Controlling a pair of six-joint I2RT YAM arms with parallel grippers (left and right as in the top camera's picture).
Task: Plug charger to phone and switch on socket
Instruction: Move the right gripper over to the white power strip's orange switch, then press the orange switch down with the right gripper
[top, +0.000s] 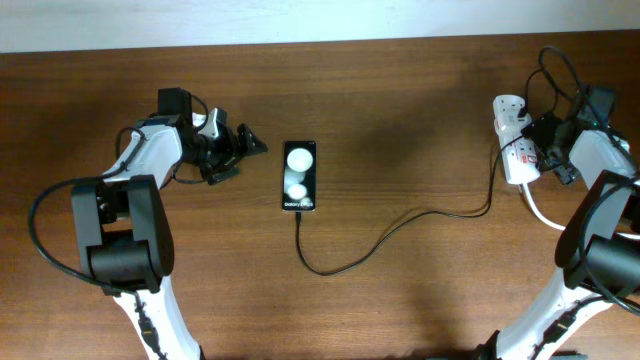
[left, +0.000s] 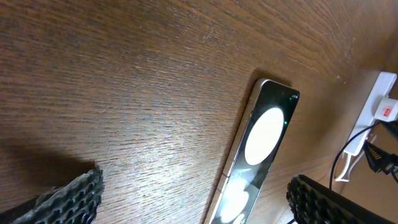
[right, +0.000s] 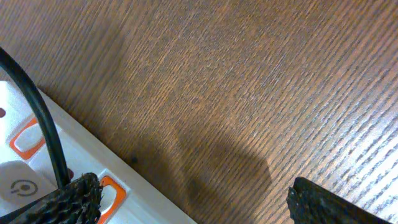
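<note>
The black phone (top: 300, 176) lies flat mid-table, its screen reflecting two white spots; it also shows in the left wrist view (left: 258, 158). The thin black charger cable (top: 400, 225) runs from the phone's near end across the table to the white socket strip (top: 513, 140) at the far right. My left gripper (top: 240, 148) is open, left of the phone and apart from it. My right gripper (top: 548, 150) is open at the strip. In the right wrist view one finger (right: 68, 202) sits over the strip (right: 37, 162) beside an orange-rimmed switch (right: 112, 190).
The strip's thick white cord (top: 540, 212) curves off toward the right edge. A white wall runs along the table's far edge. Both arm bases stand at the near corners.
</note>
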